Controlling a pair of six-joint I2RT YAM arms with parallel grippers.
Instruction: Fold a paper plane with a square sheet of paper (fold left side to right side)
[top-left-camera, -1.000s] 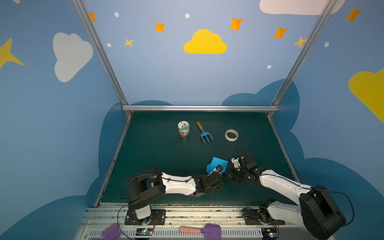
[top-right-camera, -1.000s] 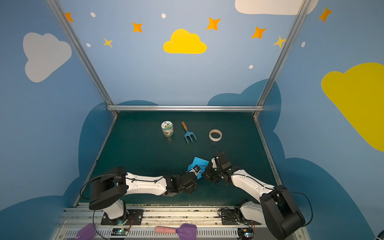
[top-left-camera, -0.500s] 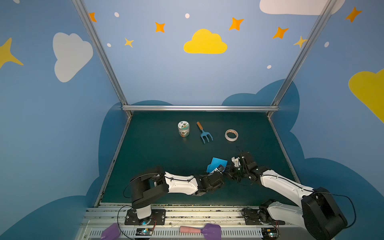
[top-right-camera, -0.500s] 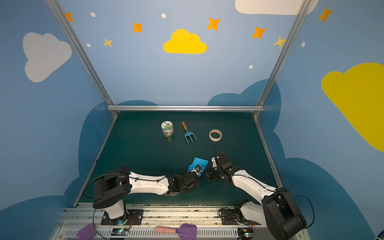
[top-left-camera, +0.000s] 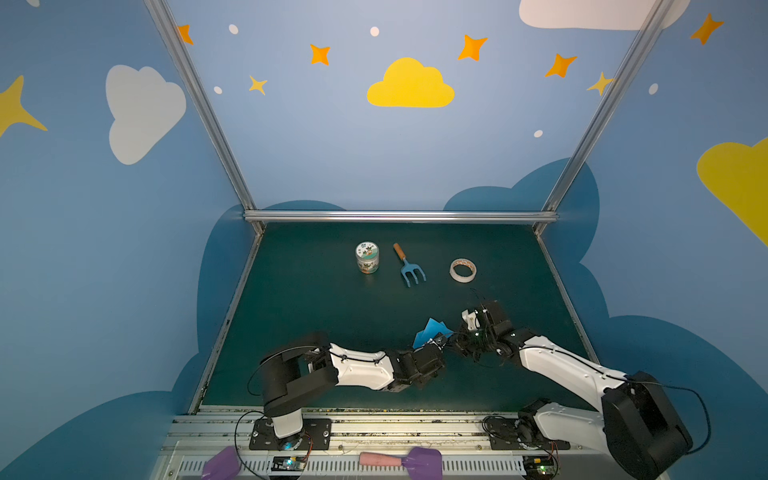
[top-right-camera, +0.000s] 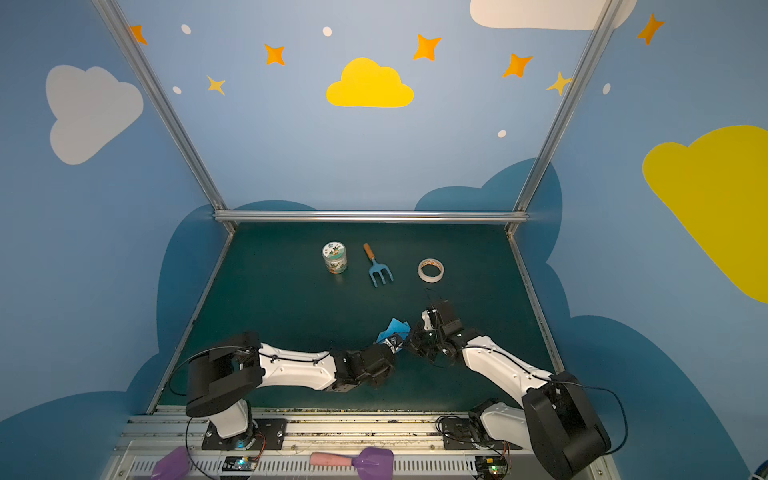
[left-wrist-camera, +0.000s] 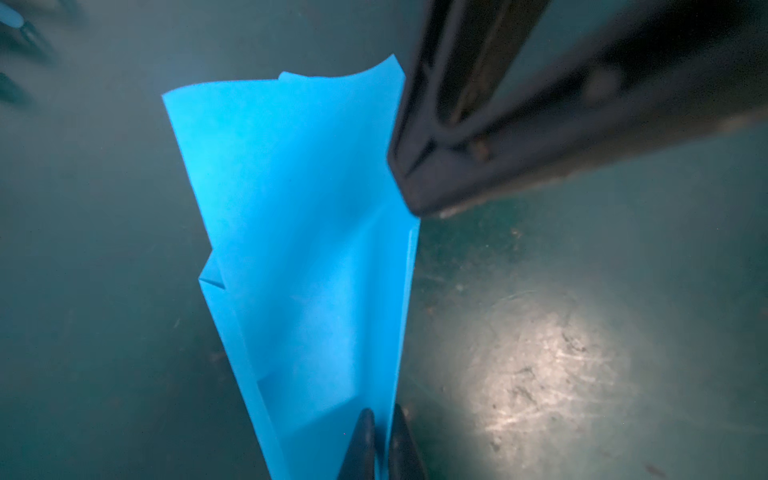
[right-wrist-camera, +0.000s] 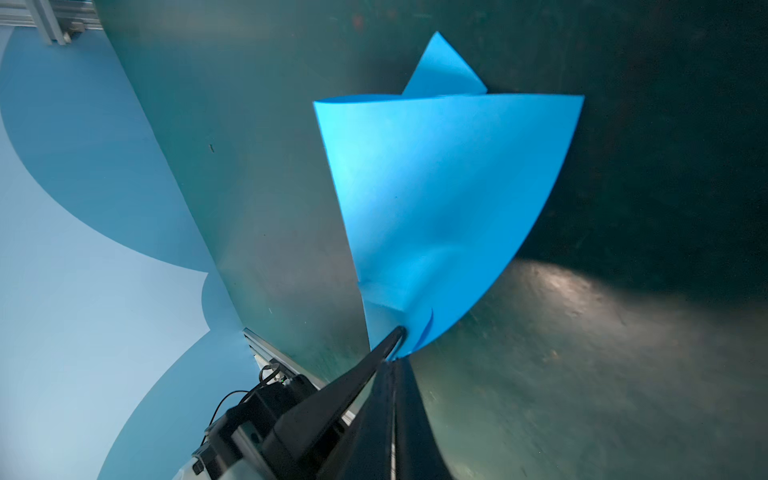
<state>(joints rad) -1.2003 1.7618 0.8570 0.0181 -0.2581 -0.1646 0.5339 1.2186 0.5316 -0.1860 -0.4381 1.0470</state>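
Since a second ago the left gripper has gone from wide to fully closed. It now pinches the narrow end of the square sheet of paper, which is already creased into layered flaps. The right gripper, jaws together, nips the same sheet close by. Between them the sheet tilts up from the green mat near the front middle, well apart from the fork and tape roll. This looks like the left-over-right fold, under way in the air. Next, the left should carry its side across onto the right's, edges matched, then lay it down for pressing.
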